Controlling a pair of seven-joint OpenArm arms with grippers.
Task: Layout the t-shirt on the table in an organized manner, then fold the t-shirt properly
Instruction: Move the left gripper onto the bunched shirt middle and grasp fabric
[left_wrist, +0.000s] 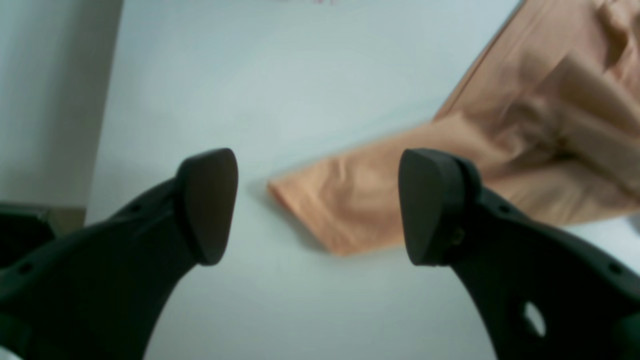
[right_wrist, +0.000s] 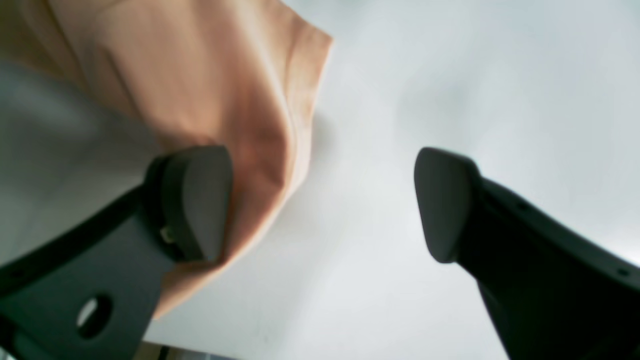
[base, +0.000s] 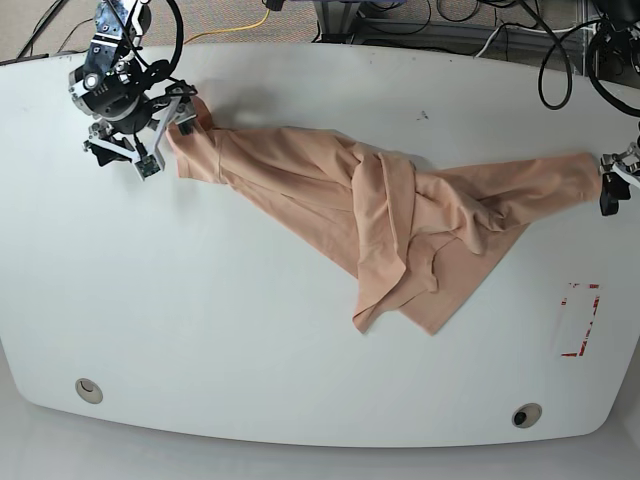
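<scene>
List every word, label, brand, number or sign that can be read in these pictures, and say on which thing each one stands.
None can be read.
t-shirt: plain, no print.
table: bears only a red tape rectangle, with no letters.
Both grippers, left and right: no marking shows on their dark fingers.

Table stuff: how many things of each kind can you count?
T-shirt: 1
Round holes: 2
Red tape mark: 1
Grippers, left and right: 2
Total: 6
</scene>
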